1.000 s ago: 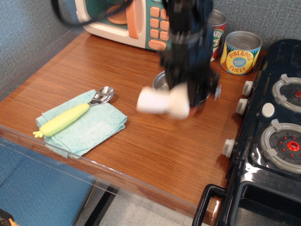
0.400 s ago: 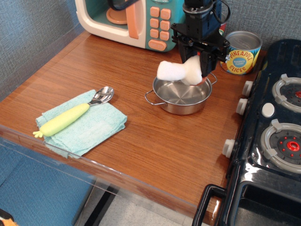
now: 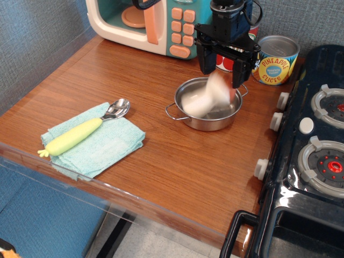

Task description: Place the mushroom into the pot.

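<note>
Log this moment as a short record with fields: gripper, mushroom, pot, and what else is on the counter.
gripper: gripper open above the pot, jaws spread, holding nothing
mushroom: mushroom blurred, in or just over the pot, free of the gripper
pot: pot upright on the wooden counter, in front of the cans
spoon: yellow-handled spoon lying on the green cloth, left of the pot
cans: pineapple can behind the pot, right of the gripper
appliances: toy microwave at the back; toy stove at right
</note>
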`<state>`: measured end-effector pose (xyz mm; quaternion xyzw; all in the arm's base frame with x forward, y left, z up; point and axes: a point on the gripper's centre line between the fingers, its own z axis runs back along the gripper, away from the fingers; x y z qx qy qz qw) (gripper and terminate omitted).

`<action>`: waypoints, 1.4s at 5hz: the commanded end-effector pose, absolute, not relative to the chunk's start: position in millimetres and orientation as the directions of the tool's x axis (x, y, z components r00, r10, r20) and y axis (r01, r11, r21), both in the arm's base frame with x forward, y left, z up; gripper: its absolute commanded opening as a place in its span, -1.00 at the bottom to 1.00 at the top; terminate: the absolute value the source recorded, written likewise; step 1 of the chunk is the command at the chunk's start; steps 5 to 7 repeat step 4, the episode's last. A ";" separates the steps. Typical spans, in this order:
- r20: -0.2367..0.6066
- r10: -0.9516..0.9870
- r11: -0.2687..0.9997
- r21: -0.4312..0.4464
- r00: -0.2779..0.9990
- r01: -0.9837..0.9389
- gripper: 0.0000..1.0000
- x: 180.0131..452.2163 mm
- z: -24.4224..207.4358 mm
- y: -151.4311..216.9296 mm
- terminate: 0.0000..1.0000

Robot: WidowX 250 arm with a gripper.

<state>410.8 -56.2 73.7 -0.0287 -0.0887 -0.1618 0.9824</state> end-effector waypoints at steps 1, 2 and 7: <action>0.216 -0.231 0.972 0.024 0.949 0.232 1.00 393.6 117.8 -41.0 -1.00; 0.195 -0.138 0.990 0.064 0.971 0.127 1.00 386.5 117.2 -43.6 -1.00; 0.195 -0.138 0.990 0.064 0.971 0.127 1.00 386.5 117.2 -43.6 1.00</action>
